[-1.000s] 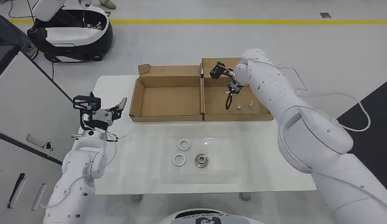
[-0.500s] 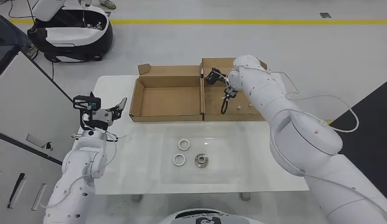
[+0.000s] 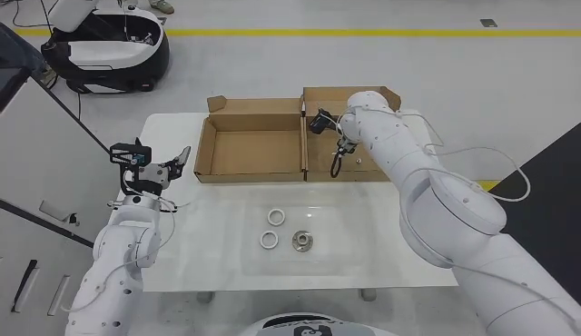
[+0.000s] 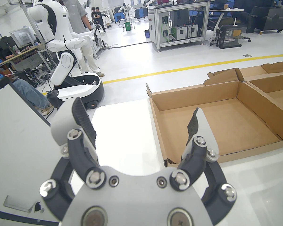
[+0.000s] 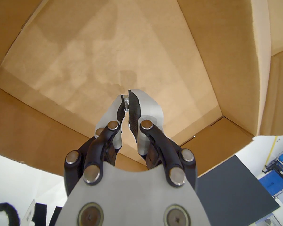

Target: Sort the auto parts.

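Currently the right gripper [image 5: 126, 99] has its fingers pressed together on a small bolt [image 5: 125, 105], pinching it by the tips. It hangs low inside the right box [image 5: 61, 48], over bare cardboard floor. In the top view it sits towards the box's front wall and not far from the wall shared with the left box [image 3: 250, 150].

By my judgement the sort is partway through. This bolt is at its drop point but not yet let go. Left on the table [image 3: 408, 245], in front of the boxes, are two white rings [image 3: 276, 216] [image 3: 269, 239] and, just beside the nearer one, a metal hub [image 3: 301, 241]. The left box looks empty, so the rings and hub probably still need a home. I cannot tell what else already lies in the right box, since the arm covers much of it.

As for room, the floor under the bolt is open, so a release should land cleanly. The front wall is the edge to mind. The gripper will likely need to rise above the rim before heading back to the table. The three loose parts lie well apart from the box walls and table edges, open from above.

The left gripper [image 4: 138, 118] is spread wide and holds nothing. It is up at the table's left edge beside the left box, well away from the parts.
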Available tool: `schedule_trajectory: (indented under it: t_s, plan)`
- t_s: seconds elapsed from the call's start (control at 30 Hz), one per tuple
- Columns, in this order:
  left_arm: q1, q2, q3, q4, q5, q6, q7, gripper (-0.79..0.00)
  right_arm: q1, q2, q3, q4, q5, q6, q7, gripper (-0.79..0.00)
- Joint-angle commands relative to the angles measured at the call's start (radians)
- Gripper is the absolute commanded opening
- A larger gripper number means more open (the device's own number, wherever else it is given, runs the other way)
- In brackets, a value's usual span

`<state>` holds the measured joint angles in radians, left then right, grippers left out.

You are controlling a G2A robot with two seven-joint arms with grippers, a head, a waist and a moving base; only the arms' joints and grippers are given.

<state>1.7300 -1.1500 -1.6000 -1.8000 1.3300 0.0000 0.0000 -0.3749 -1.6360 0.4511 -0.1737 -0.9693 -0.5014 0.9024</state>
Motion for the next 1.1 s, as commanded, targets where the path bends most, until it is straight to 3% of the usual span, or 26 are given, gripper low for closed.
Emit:
schedule_trajectory:
  t_s: [0.0, 0.17, 0.27, 0.47, 0.57, 0.67, 0.87, 0.93, 1.03, 1.07]
  plan:
    - [0.0, 0.0, 0.0, 0.0, 0.0, 0.0, 0.0, 0.0, -0.003, -0.002, 0.001, 0.0, -0.001, 0.0, -0.001, -0.785]
    - [0.0, 0.0, 0.0, 0.0, 0.0, 0.0, 0.0, 0.0, -0.005, -0.006, 0.004, 0.005, -0.001, -0.003, 0.0, -0.776]
    - [0.0, 0.0, 0.0, 0.0, 0.0, 0.0, 0.0, 0.0, -0.005, -0.007, 0.005, 0.007, -0.002, -0.003, 0.001, -0.683]
    - [0.0, 0.0, 0.0, 0.0, 0.0, 0.0, 0.0, 0.0, -0.007, -0.009, 0.009, 0.01, -0.002, -0.001, 0.0, -0.671]
    - [0.0, 0.0, 0.0, 0.0, 0.0, 0.0, 0.0, 0.0, -0.007, -0.01, 0.011, 0.011, -0.003, 0.0, -0.002, -0.625]
    - [0.0, 0.0, 0.0, 0.0, 0.0, 0.0, 0.0, 0.0, -0.002, -0.01, 0.017, 0.01, 0.003, 0.001, -0.01, -0.465]
    - [0.0, 0.0, 0.0, 0.0, 0.0, 0.0, 0.0, 0.0, 0.019, -0.007, 0.041, 0.011, 0.043, -0.022, -0.029, -0.397]
    - [0.0, 0.0, 0.0, 0.0, 0.0, 0.0, 0.0, 0.0, 0.034, -0.004, 0.058, 0.017, 0.073, -0.035, -0.039, -0.311]
    - [0.0, 0.0, 0.0, 0.0, 0.0, 0.0, 0.0, 0.0, 0.055, 0.004, 0.075, 0.022, 0.1, -0.068, -0.056, 0.0]
    - [0.0, 0.0, 0.0, 0.0, 0.0, 0.0, 0.0, 0.0, 0.059, 0.007, 0.076, 0.021, 0.099, -0.074, -0.068, 0.0]
